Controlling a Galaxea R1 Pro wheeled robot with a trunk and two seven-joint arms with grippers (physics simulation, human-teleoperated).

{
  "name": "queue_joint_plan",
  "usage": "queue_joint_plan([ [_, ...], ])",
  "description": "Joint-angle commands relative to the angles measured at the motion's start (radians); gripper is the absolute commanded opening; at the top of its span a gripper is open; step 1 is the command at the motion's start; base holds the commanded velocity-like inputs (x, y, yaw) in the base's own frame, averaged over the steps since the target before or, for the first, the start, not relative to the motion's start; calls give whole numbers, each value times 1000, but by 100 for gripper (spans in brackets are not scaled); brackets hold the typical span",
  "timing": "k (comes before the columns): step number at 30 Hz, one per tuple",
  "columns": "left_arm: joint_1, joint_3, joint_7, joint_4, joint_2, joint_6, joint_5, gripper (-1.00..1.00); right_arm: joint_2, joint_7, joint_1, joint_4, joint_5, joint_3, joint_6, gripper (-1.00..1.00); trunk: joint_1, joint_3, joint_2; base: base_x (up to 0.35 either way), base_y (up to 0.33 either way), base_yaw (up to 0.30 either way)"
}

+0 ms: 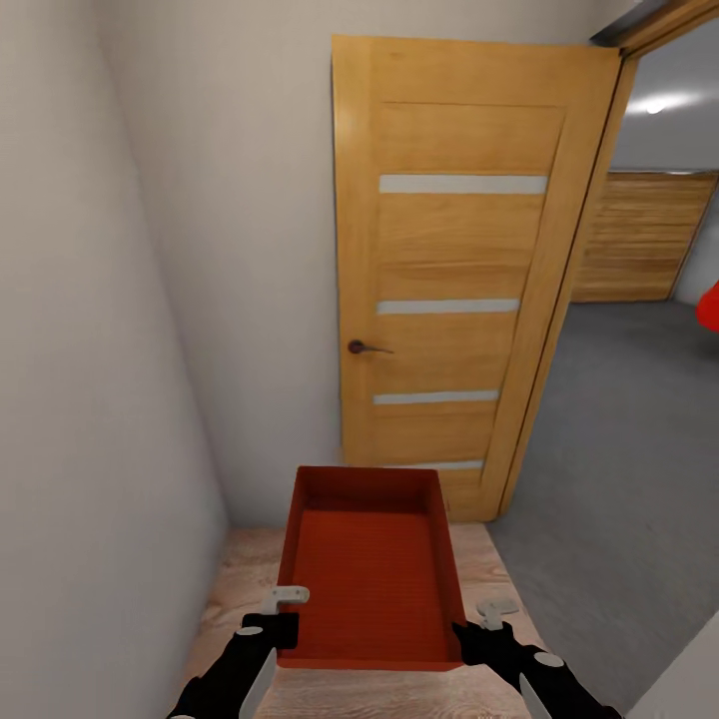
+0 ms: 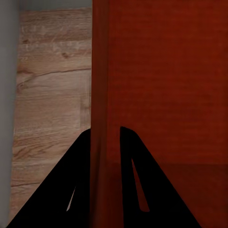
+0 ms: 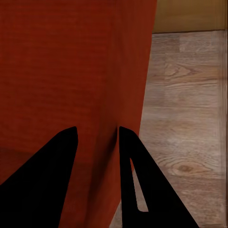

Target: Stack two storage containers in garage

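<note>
Head view, left to right. Pale grey wall runs close along the outer side of the left gripper, meeting a second wall in a corner ahead.

Left gripper: pinching the left wall of the storage container near its rear corner. Left wrist view confirms it: one black finger outside the thin wall, the other inside the box, wall of the container sandwiched between them. Light wood-plank floor lies beyond the outer finger, with the grey wall strip at its far edge.

Between the two grippers: the orange-red lidless container, held level above the plank floor, long axis pointing forward, interior bare.

Ahead of the grippers, past the container's far end: a wooden door with four pale horizontal glass strips and a dark handle, swung open and standing against the corner wall. It blocks the straight-ahead line.

Right gripper: pinching the right wall of the container near the rear corner. Right wrist view: fingers straddle the container wall, plank floor beyond the outer finger.

Forward and outward of the right gripper: open doorway, dark grey concrete floor beyond it, a horizontal wooden-slat door at the far wall, and a red object cut by the frame edge; cannot tell what it is
</note>
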Motion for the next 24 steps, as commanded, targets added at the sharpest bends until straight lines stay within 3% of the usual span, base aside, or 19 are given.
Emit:
queue_joint_plan([
  [1, -1, 63, 3, -26, -1, 8, -13, -100, -1, 1, 0, -1, 3, 8, 3, -100, 0, -2, -2, 13, 3, -262],
  [24, -1, 64, 3, -27, -2, 5, -11, -100, -1, 1, 0, -1, 3, 9, 3, -100, 0, -2, -2, 1, 0, -270],
])
